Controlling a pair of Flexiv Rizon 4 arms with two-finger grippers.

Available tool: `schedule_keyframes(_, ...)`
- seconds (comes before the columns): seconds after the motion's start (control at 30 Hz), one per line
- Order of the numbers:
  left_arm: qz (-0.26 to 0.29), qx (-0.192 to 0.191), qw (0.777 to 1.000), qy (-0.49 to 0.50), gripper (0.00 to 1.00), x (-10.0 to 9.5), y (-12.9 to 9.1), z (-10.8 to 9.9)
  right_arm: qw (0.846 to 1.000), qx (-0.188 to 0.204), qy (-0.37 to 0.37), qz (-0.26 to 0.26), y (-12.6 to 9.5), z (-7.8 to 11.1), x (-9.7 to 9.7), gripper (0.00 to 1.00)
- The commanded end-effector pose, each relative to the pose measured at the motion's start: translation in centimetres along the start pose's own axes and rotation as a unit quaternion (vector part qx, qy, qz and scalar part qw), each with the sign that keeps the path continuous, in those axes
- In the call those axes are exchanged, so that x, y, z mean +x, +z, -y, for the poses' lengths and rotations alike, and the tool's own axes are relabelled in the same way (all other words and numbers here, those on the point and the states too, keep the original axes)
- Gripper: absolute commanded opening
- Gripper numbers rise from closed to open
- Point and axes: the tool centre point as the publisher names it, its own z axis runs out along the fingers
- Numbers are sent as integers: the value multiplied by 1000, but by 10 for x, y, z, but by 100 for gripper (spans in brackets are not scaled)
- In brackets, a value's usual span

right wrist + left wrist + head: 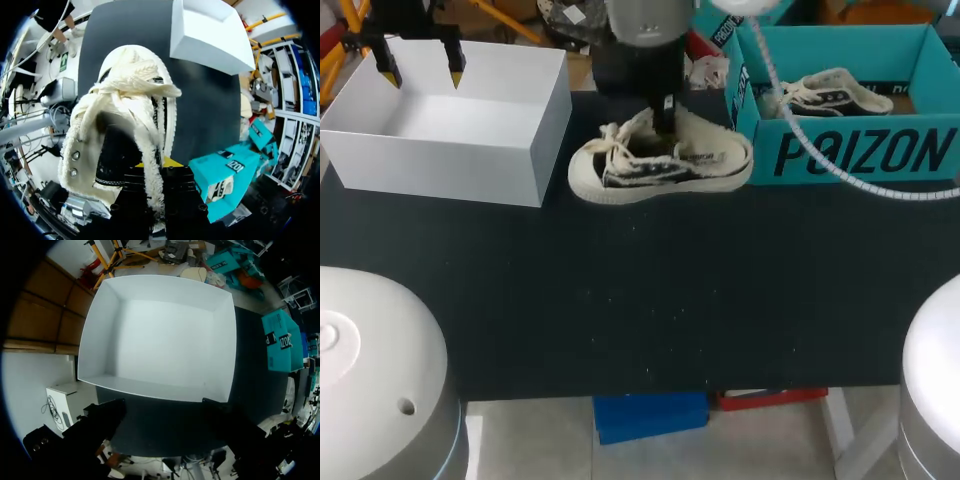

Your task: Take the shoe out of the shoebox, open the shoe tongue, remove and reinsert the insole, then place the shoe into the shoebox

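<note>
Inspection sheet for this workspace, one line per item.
Surface: black tabletop, matte.
Job's things: cream low-top shoe with black sides held above the tabletop; open teal cardboard shoebox beside it holds a second, similar shoe.
Clutter: open white box, empty.
Grippers: left gripper open above the white box; right gripper shut on the cream shoe's collar.
Cables: white coiled cable crossing the teal shoebox's front.
Surroundings: yellow stand behind the table, blue box on the floor beneath it.

The black surface (pixel 650 300) is lying open toward 6 o'clock; a white cardboard box (pixel 450 165) is blocking 10, a cream canvas shoe (pixel 650 172) 12, a teal cardboard shoebox (pixel 860 150) 2.
</note>
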Motion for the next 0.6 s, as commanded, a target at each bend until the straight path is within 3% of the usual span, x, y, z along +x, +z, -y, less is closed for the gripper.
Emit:
schedule_keyframes(0.03,1,0,1000,-1,100,0,-1,-1,1000,-7,15,4,58,-27,21,0)
schedule_keyframes(0.33,1,0,1000,-1,100,0,-1,-1,998,-55,15,-30,114,-41,47,0)
schedule_keyframes(0.6,1,0,1000,-1,100,0,-1,-1,995,-83,-6,-58,137,-45,54,0)
